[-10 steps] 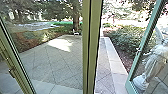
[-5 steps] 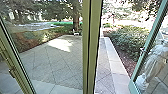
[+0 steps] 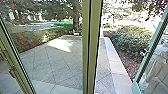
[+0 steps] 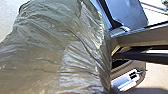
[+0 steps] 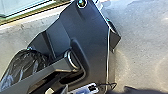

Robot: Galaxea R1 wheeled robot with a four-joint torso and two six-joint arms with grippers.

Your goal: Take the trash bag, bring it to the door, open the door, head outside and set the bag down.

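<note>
Well, the trash bag (image 4: 57,45) lies close before my left wrist, its dark folds also showing beside the plate of my base (image 5: 87,37). Whether my left gripper is pinching it I cannot tell, nor how my right gripper is set. I judge the bag soft, thin-skinned and slippery, bulky rather than heavy; its weight is a guess. The gathered neck would be the place to hold it, since loose film could slide or tear against an edge. Ahead at twelve o'clock rises a green post (image 3: 94,45); the door (image 3: 153,46) stands swung open at two, and the paved yard (image 3: 62,62) spreads beyond, around eleven.
</note>
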